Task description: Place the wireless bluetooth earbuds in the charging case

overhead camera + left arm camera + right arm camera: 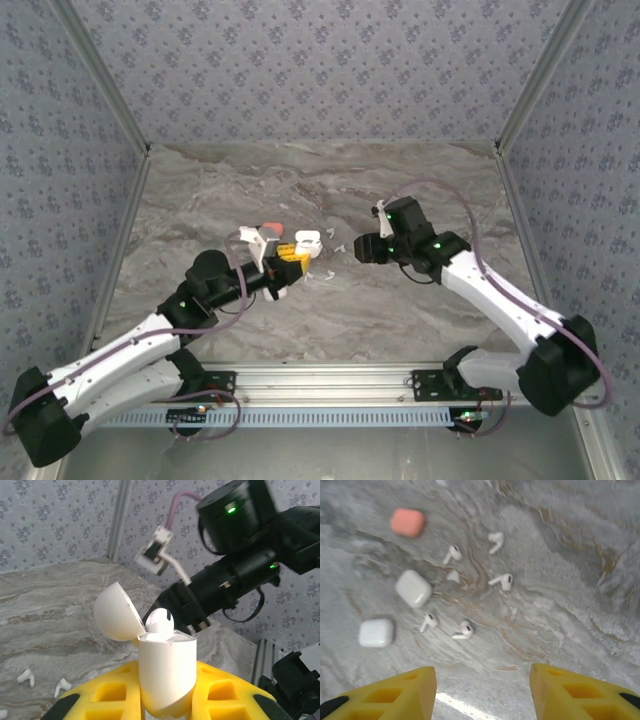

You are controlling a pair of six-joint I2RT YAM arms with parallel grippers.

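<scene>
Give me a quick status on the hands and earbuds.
Left hand shut on open white case, one earbud poking from its top. Right hand open, empty, over loose earbuds on the table. Nothing blocking the case.

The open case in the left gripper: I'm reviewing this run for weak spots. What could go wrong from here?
1. The earbud sits high in the case that the left gripper holds; it could tip out or block the lid.
2. The loose earbuds on the table lie close together; the open right gripper might knock neighbours when picking one.
</scene>
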